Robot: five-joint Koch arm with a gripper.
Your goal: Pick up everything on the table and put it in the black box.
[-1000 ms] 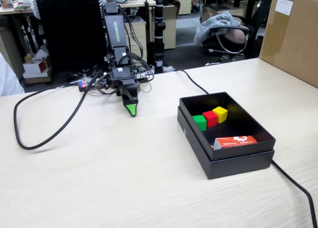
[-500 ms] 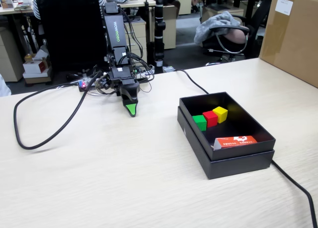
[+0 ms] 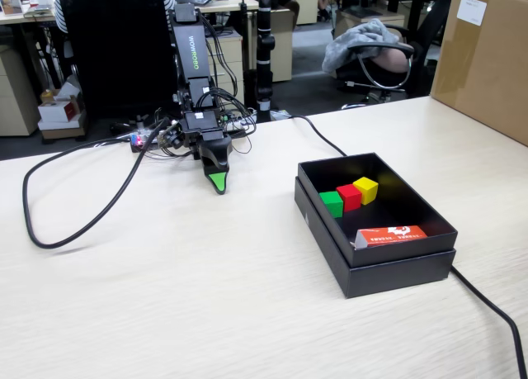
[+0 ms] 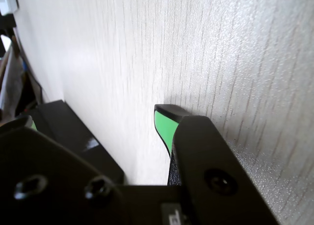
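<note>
Broad, pale beige wood-grain table (image 3: 206,296) across the whole foreground of the fixed view, seen again as a bright grained surface (image 4: 221,48) in the wrist view. Big brown cardboard carton (image 3: 487,57) at the far right edge of the table in the fixed view, cut off by the frame. Shallow matte black box (image 3: 396,276) right of centre, open at the top, with a wider black rim around its base, resting flat on the table. Black arm (image 3: 191,65) upright at the far edge of the table, left of the box and well apart from it, bent forward and down at the wrist. Thick black cable (image 3: 82,222) looped over the table to the left of the arm; a second cable running from behind the arm past the box and off to the lower right. Gripper (image 3: 218,183) pointed down with its green tip at or just above the bare tabletop, nothing between the jaws; only one green-faced tip (image 4: 164,119) clearly visible in either view, so spread or pressed together not determinable. Flat orange-red carton (image 3: 392,234) with white print inside the box, against its near wall. Three small cubes inside the box, towards its left wall, in a diagonal row with neighbours touching or nearly so: green cube (image 3: 332,203) nearest the camera, red cube (image 3: 349,197) in the middle, yellow cube (image 3: 365,189) farthest back. All three well apart from the gripper.
</note>
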